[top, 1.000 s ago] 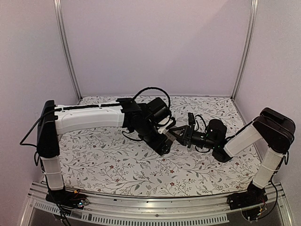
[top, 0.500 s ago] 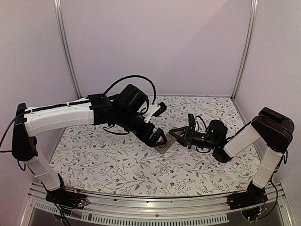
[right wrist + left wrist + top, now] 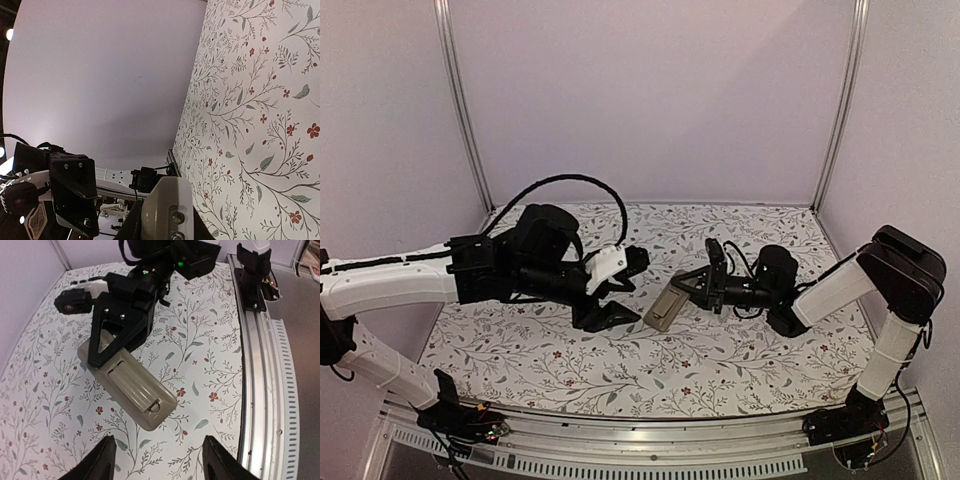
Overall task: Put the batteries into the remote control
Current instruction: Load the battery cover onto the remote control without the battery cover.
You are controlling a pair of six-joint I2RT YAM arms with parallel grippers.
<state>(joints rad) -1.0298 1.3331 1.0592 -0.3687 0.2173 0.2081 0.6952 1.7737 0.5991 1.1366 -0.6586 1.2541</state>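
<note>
While the right claw point(image 3: 688, 287) pinches the remote point(image 3: 663, 306) by its 2 o'clock end, the left claw point(image 3: 625, 288) gapes empty at 9 o'clock. Likely light, stiff, slick: hold its long edges.

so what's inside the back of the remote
The remote shows a ribbed grey hollow with a metal contact at its free end, no batteries in view. The right gripper covers the other end, hiding that part.
</note>
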